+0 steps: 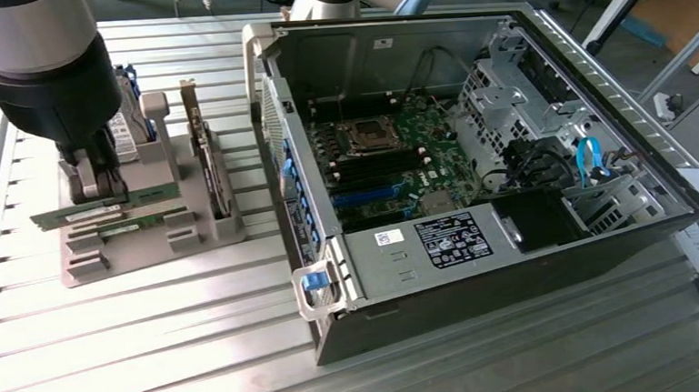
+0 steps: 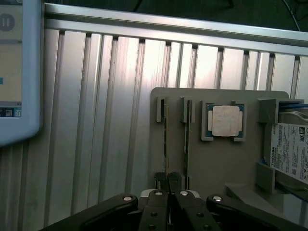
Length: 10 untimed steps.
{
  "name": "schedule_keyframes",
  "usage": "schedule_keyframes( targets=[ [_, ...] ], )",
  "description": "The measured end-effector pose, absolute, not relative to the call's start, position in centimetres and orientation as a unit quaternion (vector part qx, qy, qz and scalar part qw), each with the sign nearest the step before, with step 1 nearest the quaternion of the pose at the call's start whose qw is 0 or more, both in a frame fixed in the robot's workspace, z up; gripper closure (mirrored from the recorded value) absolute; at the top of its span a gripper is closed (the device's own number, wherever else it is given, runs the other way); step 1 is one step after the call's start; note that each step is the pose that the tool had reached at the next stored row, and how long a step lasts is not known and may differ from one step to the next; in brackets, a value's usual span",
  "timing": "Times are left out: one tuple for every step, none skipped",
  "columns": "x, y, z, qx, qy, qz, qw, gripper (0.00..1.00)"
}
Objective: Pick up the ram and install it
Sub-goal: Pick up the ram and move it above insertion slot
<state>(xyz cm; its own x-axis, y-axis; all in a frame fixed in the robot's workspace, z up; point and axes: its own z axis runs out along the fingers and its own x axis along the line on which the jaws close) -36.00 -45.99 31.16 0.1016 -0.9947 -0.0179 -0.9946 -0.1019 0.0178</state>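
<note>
At the left of the exterior view the gripper reaches down over a grey holder on the ribbed metal tabletop. In the wrist view the gripper has its fingertips drawn close together, clamped on the ram near the middle of its length. The ram is lifted out of the holder's slot. Its long axis lies almost level across the frame, from the left edge toward the gripper. From the wrist it is seen edge-on, a thin line running straight away from the gripper. A second memory stick stands parallel just beside it, and next to that lies a square silver processor. A hard drive on the same holder has a white label reading TOSHIBA. The ram's small white stickers are too small to read. An open computer case lies well apart at the exterior view's right.
</note>
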Motion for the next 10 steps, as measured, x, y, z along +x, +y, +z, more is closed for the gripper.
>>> schedule_keyframes(
  targets=[
    [-36.0,-46.0,31.4,0.742,-0.670,-0.013,0.001,0.88],
    [-36.0,-46.0,31.5,0.742,-0.670,-0.013,0.001,0.88],
    [-36.0,-46.0,31.7,0.742,-0.670,-0.013,0.001,0.88],
    [-36.0,-46.0,31.9,0.742,-0.670,-0.013,0.001,0.88],
    [-36.0,-46.0,32.1,0.742,-0.670,-0.013,0.001,0.88],
    [-36.0,-46.0,32.3,0.742,-0.670,-0.013,0.001,0.88],
    [-36.0,-46.0,32.5,0.742,-0.670,-0.013,0.001,0.88],
    [-36.0,-46.0,32.6,0.742,-0.670,-0.013,0.001,0.88],
    [-36.0,-46.0,32.9,0.742,-0.670,-0.013,0.001,0.88],
    [-36.0,-46.0,33.1,0.742,-0.670,-0.013,0.001,0.88]
  ],
)
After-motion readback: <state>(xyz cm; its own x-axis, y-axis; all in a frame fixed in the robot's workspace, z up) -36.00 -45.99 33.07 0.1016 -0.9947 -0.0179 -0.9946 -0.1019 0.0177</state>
